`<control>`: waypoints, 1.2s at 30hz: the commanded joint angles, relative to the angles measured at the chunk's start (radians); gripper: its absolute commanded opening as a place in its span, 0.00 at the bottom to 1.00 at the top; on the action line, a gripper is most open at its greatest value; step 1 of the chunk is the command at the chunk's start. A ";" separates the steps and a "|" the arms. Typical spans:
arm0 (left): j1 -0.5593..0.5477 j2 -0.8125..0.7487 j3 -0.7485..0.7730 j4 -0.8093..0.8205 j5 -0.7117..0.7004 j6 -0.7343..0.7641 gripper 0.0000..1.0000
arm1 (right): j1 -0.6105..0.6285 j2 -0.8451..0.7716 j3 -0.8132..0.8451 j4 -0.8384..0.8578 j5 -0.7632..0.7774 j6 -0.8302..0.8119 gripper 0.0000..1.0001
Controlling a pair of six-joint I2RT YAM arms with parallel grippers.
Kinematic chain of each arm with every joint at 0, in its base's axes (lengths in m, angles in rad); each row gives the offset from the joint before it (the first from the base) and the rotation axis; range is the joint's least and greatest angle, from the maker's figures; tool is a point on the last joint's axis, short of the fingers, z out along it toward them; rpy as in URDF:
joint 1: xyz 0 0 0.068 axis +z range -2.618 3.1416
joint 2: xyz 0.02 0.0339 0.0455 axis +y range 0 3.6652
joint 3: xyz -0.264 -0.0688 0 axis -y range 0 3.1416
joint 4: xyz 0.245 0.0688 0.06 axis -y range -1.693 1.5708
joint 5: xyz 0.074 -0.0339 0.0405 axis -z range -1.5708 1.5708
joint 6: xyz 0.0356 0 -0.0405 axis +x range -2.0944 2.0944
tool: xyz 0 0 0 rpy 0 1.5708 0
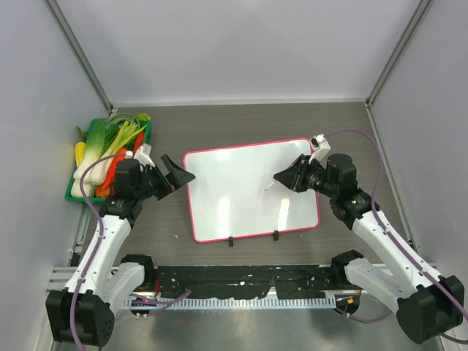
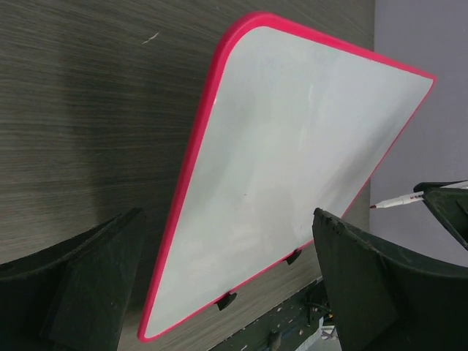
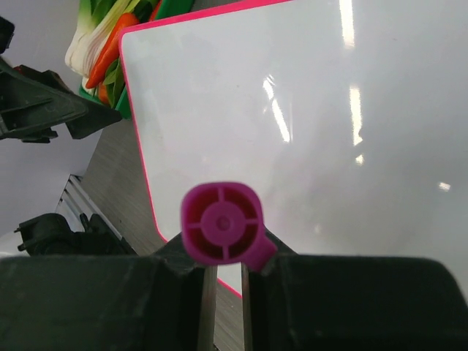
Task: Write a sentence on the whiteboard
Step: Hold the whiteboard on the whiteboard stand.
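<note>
- Whiteboard (image 1: pixel 234 201): large glossy white rectangle with a thin pink-red frame and rounded corners. It is propped up at a tilt mid-worktop, slightly skewed, with light glare on its surface.
- Feet: two small black feet (image 1: pixel 230 241) on the whiteboard's near long edge.
- Count: one whiteboard, one marker, two grippers, one tray.
- Right gripper (image 1: pixel 280 178): sits over the right part of the whiteboard, jaws narrow and clamped on a thin white marker (image 1: pixel 268 186).
- The marker points left and down at the whiteboard. It has a red tip and a magenta end cap. Can't tell if the tip touches the surface.
- Left gripper (image 1: pixel 181 178): jaws spread wide and holding nothing, just beside the whiteboard's left short edge near the far corner.
- Worktop (image 1: pixel 219 124): dark grey wood-grain.
- Green plastic tray (image 1: pixel 71 196): piled with toy vegetables in green, orange and yellow. It sits at the far left, behind the left gripper and well apart from the whiteboard.
</note>
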 commanded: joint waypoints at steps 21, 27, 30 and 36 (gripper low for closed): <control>0.054 0.026 -0.288 0.486 0.195 -0.065 0.90 | 0.447 0.211 0.200 0.173 0.363 -0.102 0.01; 0.054 0.047 -0.334 0.639 0.225 -0.073 0.83 | 0.505 0.252 0.226 0.196 0.404 -0.113 0.01; 0.054 0.073 -0.344 0.706 0.242 -0.075 0.80 | 0.515 0.274 0.241 0.214 0.404 -0.111 0.01; 0.053 0.174 -0.359 0.819 0.290 -0.084 0.73 | 0.535 0.314 0.275 0.226 0.398 -0.110 0.01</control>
